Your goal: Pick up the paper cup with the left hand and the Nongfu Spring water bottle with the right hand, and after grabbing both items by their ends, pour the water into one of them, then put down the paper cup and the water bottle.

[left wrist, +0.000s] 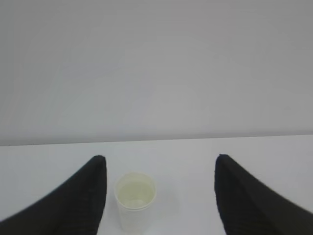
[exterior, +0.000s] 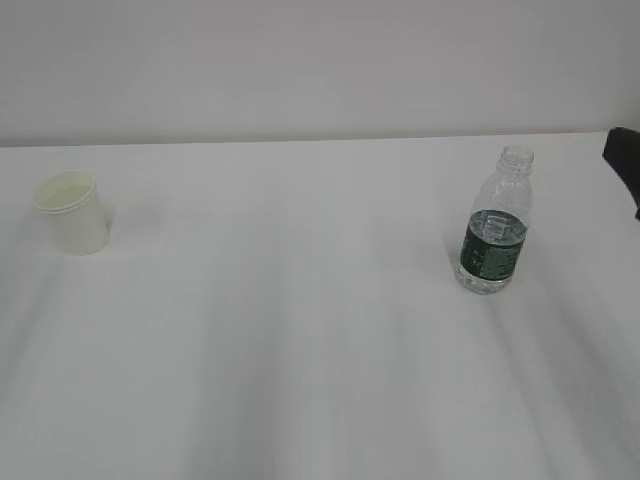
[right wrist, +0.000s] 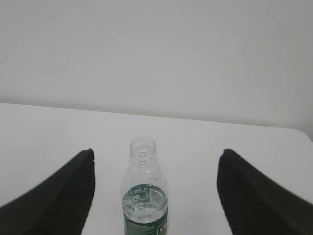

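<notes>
The white paper cup [exterior: 73,212] stands upright at the table's far left; its cream inside shows. In the left wrist view the paper cup [left wrist: 135,200] sits ahead of my open left gripper [left wrist: 160,169], nearer the left finger and not touched. The Nongfu Spring water bottle [exterior: 495,222] stands upright at the right, capless, with water up to just above its dark green label. Seen from the right wrist, the bottle [right wrist: 145,191] is ahead of my open right gripper [right wrist: 156,164], between the two fingers and apart from both. A dark piece of the right arm [exterior: 624,165] shows at the exterior view's right edge.
The white table [exterior: 300,330] runs back to a pale wall [exterior: 320,60]. A wide stretch of bare tabletop separates cup and bottle. The table's right far corner [right wrist: 301,134] shows in the right wrist view.
</notes>
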Tool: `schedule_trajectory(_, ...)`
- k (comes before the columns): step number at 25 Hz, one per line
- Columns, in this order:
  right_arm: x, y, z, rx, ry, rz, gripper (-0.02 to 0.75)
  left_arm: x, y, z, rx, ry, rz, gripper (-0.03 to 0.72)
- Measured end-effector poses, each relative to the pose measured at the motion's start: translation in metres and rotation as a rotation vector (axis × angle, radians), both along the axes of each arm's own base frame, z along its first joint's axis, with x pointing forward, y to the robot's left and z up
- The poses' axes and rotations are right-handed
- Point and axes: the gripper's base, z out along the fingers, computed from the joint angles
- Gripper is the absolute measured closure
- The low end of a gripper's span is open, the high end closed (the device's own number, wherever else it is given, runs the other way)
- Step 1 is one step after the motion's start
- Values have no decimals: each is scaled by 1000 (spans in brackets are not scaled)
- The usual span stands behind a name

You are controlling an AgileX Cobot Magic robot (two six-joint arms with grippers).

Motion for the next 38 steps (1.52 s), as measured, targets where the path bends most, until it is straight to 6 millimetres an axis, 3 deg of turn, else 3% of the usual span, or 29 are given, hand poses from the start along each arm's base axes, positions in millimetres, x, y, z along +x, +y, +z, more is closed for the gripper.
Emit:
schedule_trajectory(5,-14,-1,17,4,39,28,144,-13,2,25,5,73,-15,201)
schedule_trajectory(16,-41,1,27,4,64,127,145,-56,0,63,16,217,-81,202)
schedule_trajectory(22,-43,-4,26,-45,81,116,145,-87,5,78,17,237,-49,204)
schedule_trajectory(29,-42,-12,24,-106,90,74,145,-121,12,82,18,239,-9,204)
schedule_trajectory(38,-41,-14,26,-202,50,71,145,-131,15,75,11,306,19,204)
